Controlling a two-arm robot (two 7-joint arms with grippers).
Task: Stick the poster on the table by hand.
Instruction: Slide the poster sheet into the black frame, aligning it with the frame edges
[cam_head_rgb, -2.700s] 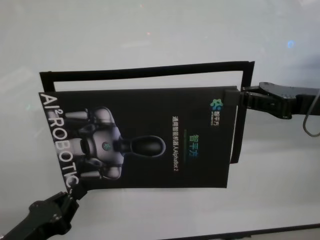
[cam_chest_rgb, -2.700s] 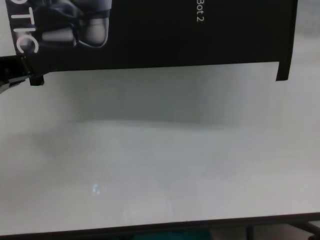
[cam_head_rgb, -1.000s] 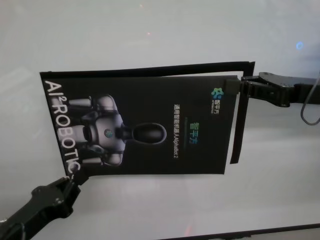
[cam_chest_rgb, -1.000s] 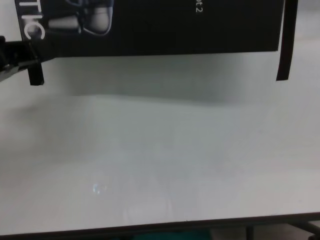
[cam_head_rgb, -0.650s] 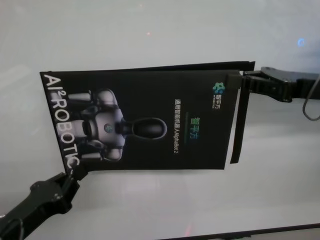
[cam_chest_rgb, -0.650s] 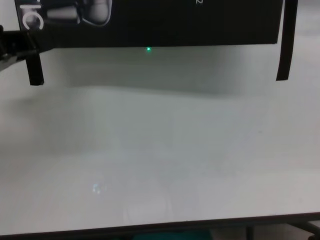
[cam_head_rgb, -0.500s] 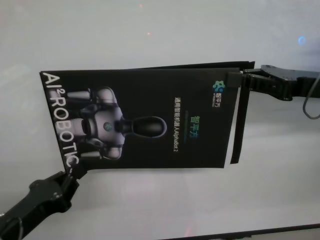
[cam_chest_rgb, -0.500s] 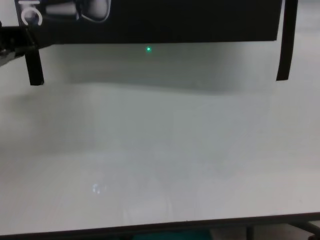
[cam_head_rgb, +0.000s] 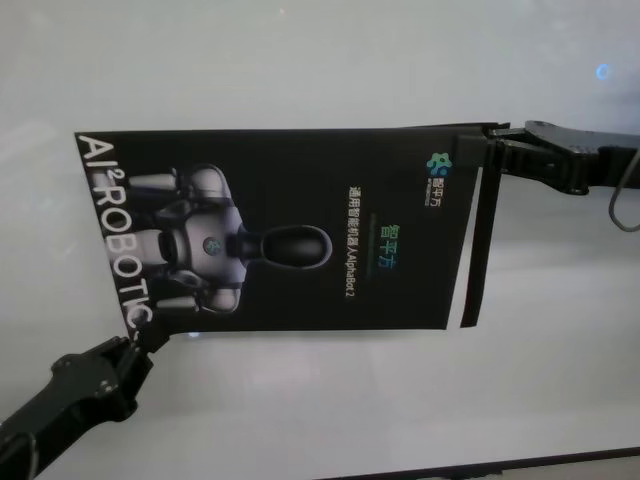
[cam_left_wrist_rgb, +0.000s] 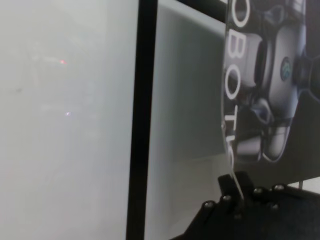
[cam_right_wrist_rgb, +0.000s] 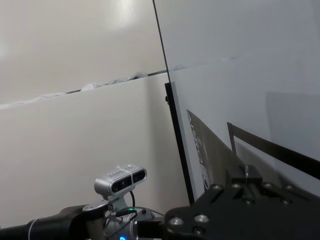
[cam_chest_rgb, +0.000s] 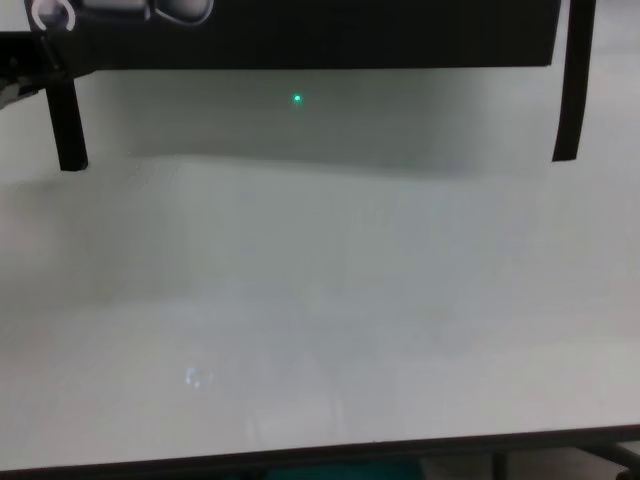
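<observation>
The black poster with the robot figure and white letters hangs just above the white table. My left gripper is shut on its near-left corner; the left wrist view shows its fingertips pinching the sheet's edge. My right gripper is shut on the far-right corner, as the right wrist view also shows. In the chest view only the poster's near edge shows, above the table.
Narrow black strips lie on the table as a frame: one at the right, one at the left. The far strip is hidden under the poster. The table's dark front edge runs below.
Both grippers have carried the poster away from me. It now covers the far strip, and more of the side strips shows in the chest view.
</observation>
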